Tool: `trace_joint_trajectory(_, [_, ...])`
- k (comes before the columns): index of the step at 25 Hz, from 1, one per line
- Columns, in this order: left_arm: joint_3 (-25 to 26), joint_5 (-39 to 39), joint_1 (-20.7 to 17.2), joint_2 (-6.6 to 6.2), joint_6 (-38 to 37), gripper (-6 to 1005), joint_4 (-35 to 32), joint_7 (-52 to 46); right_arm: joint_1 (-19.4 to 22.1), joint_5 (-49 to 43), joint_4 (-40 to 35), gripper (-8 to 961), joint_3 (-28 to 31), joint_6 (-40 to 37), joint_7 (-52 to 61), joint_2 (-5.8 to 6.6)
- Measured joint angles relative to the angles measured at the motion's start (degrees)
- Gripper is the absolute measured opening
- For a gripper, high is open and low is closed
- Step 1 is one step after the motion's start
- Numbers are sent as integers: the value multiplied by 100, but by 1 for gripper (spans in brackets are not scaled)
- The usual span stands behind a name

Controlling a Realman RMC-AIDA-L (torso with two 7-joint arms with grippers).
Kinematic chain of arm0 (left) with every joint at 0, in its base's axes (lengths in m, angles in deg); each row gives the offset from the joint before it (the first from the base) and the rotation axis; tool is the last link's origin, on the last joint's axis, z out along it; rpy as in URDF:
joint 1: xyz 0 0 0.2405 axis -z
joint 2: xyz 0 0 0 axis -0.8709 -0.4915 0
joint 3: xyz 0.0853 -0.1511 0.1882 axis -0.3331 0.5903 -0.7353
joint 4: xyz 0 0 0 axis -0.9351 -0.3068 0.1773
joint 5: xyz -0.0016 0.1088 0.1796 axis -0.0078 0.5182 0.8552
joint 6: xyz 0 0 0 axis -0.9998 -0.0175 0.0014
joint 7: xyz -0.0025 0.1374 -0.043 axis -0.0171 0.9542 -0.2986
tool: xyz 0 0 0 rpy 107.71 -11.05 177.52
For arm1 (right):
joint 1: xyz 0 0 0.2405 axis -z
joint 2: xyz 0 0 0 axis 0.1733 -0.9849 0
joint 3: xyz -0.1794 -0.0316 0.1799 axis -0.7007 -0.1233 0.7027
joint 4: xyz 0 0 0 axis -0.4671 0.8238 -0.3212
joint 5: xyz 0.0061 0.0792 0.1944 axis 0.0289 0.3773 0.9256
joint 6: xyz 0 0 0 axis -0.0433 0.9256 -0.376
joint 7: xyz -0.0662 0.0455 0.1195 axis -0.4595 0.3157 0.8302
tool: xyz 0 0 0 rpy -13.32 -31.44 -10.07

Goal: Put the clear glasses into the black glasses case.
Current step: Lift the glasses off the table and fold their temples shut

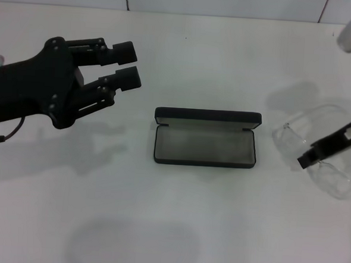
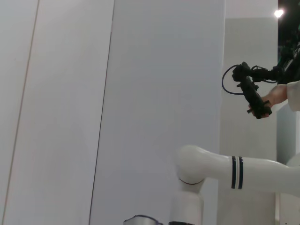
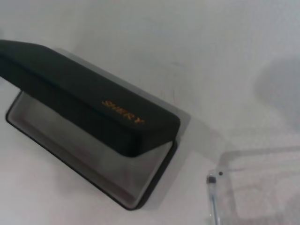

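My right fingers (image 1: pixel 326 147) sit at the glasses (image 1: pixel 317 149); I can't tell if they grip. The open case (image 1: pixel 205 139) lies to their left, long side sideways. My left fingers (image 1: pixel 126 66), spread and empty, hang well off.

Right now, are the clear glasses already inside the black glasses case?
No. In the head view the black glasses case lies open showing only grey lining, and the clear glasses lie on the table to its right, apart from it.
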Motion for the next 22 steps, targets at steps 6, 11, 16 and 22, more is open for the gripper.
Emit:
trace_joint_trajectory(6, [0, -3, -20, 15, -1, 362, 0, -30, 432, 37, -568, 152, 827, -537, -456, 33])
trace_joint_trajectory(11, [2, -173, -28, 41, 0, 363, 6, -109, 827, 284, -1273, 146, 1541, -1178, -859, 81])
trace_joint_trajectory(16, [9, -457, -31, 49, 0, 364, 233, -165, 986, 849, -1777, 141, 2405, -1907, -1415, 119])
trace_joint_trajectory(22, [4, -746, 25, 86, -2, 362, 609, -162, 1127, 2158, -1944, 121, 3664, -3222, -2374, 204])
